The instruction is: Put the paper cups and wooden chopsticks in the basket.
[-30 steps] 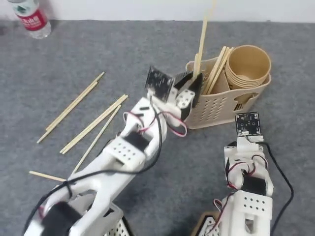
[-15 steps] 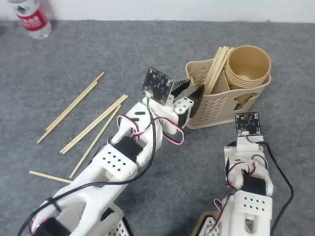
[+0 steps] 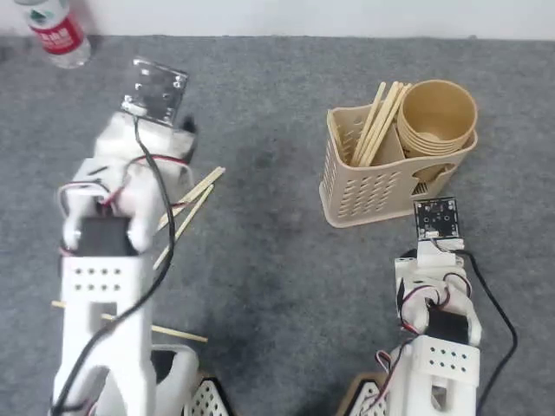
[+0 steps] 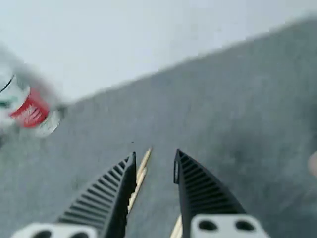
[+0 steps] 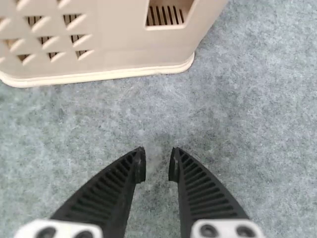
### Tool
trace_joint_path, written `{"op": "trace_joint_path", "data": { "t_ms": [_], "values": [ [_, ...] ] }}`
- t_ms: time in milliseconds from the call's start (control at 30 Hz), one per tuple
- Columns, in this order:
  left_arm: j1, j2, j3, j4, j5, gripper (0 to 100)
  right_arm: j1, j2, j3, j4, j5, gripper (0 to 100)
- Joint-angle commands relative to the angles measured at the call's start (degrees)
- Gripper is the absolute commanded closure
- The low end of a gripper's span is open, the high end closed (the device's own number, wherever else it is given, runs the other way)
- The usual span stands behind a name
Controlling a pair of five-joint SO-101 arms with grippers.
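Note:
The beige basket (image 3: 381, 186) stands at the back right. It holds a stack of paper cups (image 3: 438, 117) and several wooden chopsticks (image 3: 377, 121) leaning in its left part. More loose chopsticks (image 3: 195, 198) lie on the grey carpet at the left, partly hidden under my left arm (image 3: 113, 225). My left gripper (image 4: 154, 163) is open and empty above a pair of those chopsticks (image 4: 141, 171). Just in front of the basket wall (image 5: 99, 44), low over bare carpet, my right gripper (image 5: 156, 163) is open by a narrow gap and holds nothing.
A plastic bottle (image 3: 54, 30) with a red label stands at the far left corner, and the left wrist view shows this bottle (image 4: 27, 106) too. One chopstick (image 3: 169, 331) lies near the left arm's base. Bare carpet stretches between the two arms.
My left arm let go of a chopstick over the basket, then swung left to the loose chopsticks. The right arm kept still.

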Motion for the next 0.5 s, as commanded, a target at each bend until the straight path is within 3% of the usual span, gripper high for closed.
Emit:
{"op": "trace_joint_path", "data": {
  "t_ms": [0, 200, 467],
  "values": [
    [-5.8, 6.6, -5.2, 9.8, -13.7, 88, -0.5, -0.6, -0.4, -0.6, 0.7, 90.2],
    [-8.6, 21.8, -8.0, 15.7, -24.4, 88, -0.5, -0.6, -0.4, -0.5, 0.7, 90.2],
    [-8.7, 44.5, -8.5, 3.2, -25.4, 88, -0.4, -0.6, -0.4, -0.5, 0.7, 90.2]
  ]
}}
